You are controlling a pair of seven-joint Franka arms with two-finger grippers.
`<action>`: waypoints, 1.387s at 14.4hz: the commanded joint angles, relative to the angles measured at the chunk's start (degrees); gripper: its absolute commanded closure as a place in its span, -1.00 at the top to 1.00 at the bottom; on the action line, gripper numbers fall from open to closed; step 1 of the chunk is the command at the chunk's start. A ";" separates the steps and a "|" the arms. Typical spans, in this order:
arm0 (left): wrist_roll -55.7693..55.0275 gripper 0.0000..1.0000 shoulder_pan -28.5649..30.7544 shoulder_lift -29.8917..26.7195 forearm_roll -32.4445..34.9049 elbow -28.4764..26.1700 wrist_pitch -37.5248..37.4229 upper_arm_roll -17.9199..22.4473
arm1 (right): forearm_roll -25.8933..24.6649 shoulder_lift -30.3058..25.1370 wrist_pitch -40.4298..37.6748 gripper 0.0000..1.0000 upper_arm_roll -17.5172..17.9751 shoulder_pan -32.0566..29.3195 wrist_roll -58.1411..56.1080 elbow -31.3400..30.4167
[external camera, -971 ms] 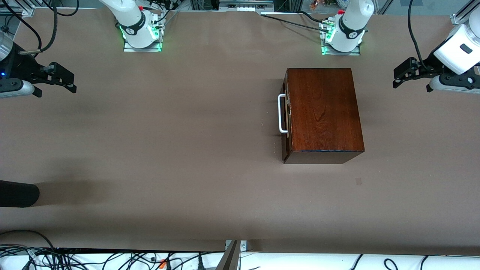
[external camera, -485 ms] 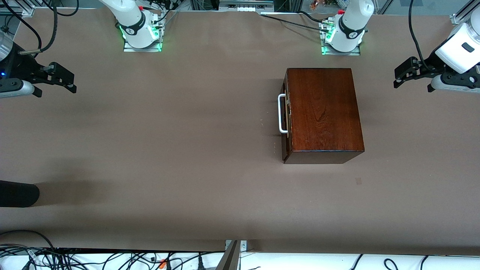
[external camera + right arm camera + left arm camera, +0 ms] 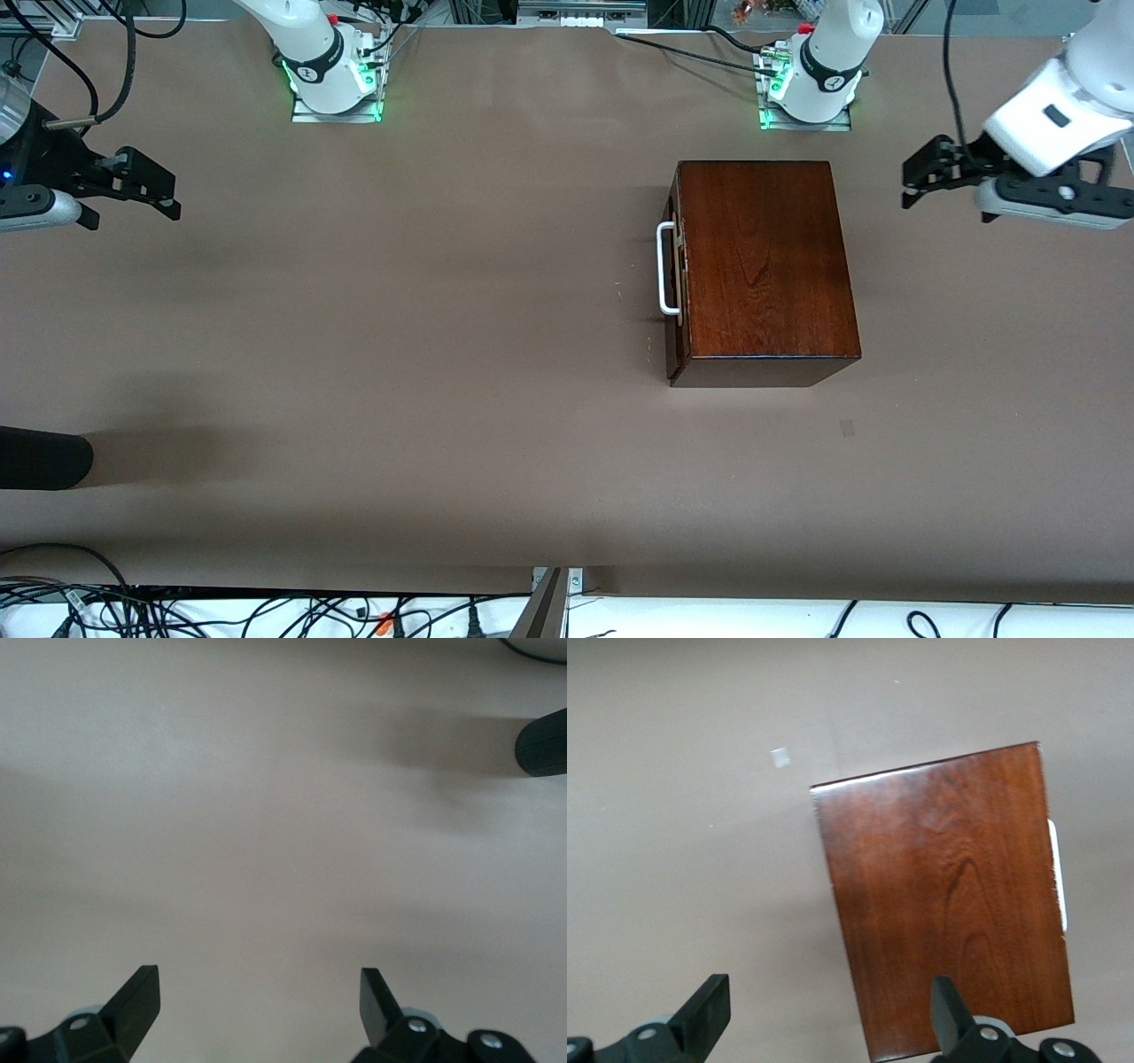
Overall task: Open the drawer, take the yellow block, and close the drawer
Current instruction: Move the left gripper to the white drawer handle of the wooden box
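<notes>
The dark reddish-brown wooden box (image 3: 766, 266) stands on the table near the left arm's base. Its drawer (image 3: 677, 275) is shut, and the white bar handle (image 3: 664, 270) faces the right arm's end of the table. The yellow block is hidden. My left gripper (image 3: 912, 182) hangs open over the table between the box and the left arm's end, holding nothing. The left wrist view shows the box top (image 3: 948, 904) and handle (image 3: 1057, 873) past that open gripper (image 3: 828, 992). My right gripper (image 3: 168, 197) waits open over the right arm's end, with only bare table under it (image 3: 257, 981).
A black cylinder (image 3: 44, 456) pokes in at the right arm's end, nearer the front camera, and also shows in the right wrist view (image 3: 542, 742). A small pale patch (image 3: 847, 428) marks the table nearer the camera than the box. Cables (image 3: 266, 611) lie along the front edge.
My left gripper has moved a little toward the box and the arm has tilted. The right arm and the box have not moved.
</notes>
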 commanded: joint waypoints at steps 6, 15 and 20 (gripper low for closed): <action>-18.26 1.00 -0.74 8.85 -0.54 9.26 -0.61 -13.86 | -0.63 0.47 -1.05 1.00 0.30 -0.38 0.43 1.44; -44.23 1.00 -20.14 21.68 8.23 13.93 0.00 -21.00 | -0.63 0.47 -1.05 1.00 0.30 -0.38 0.52 1.44; -45.28 1.00 -24.64 28.27 17.11 13.84 0.26 -21.00 | -0.63 0.56 -1.05 1.00 0.30 -0.38 0.43 1.44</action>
